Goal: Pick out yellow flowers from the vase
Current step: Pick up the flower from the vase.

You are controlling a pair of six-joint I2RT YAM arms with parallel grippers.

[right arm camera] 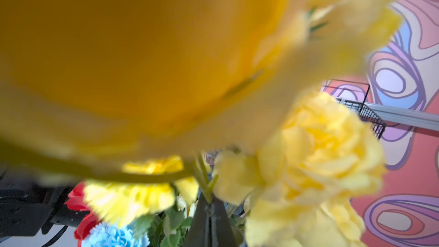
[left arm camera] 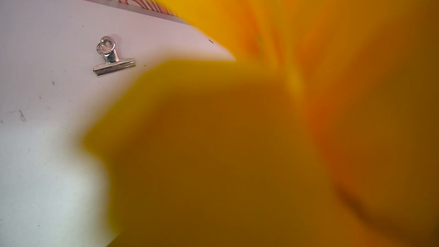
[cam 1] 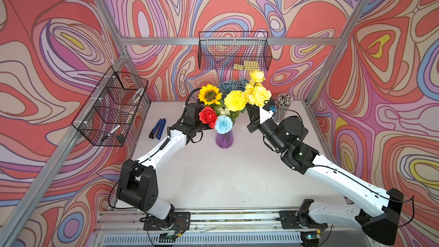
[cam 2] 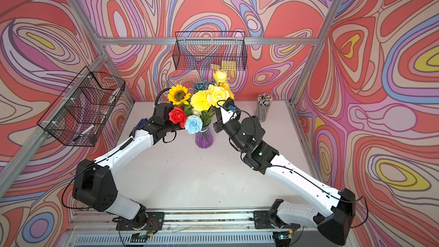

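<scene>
Overhead, in both top views, the ribbed purple glass vase (cam 1: 224,140) (cam 2: 203,140) stands on the white surface (cam 1: 213,174), ruffled yellow flowers (cam 1: 257,95) bunched above. Left wrist: blurred petals hide our left end effector (cam 1: 199,127); we cannot tell its state. Right wrist: the tapered tips of our right end effector (right arm camera: 209,212) pinch a thin green stem (right arm camera: 204,177).

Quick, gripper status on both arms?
Left gripper: tips hidden behind sunflower and red rose, cannot tell.
Right gripper: shut on a stem of the yellow roses.

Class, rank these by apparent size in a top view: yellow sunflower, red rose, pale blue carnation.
1. Dark-centred yellow sunflower bloom
2. Red fabric rose
3. Pale blue ruffled carnation, only slightly smaller than the rose
</scene>
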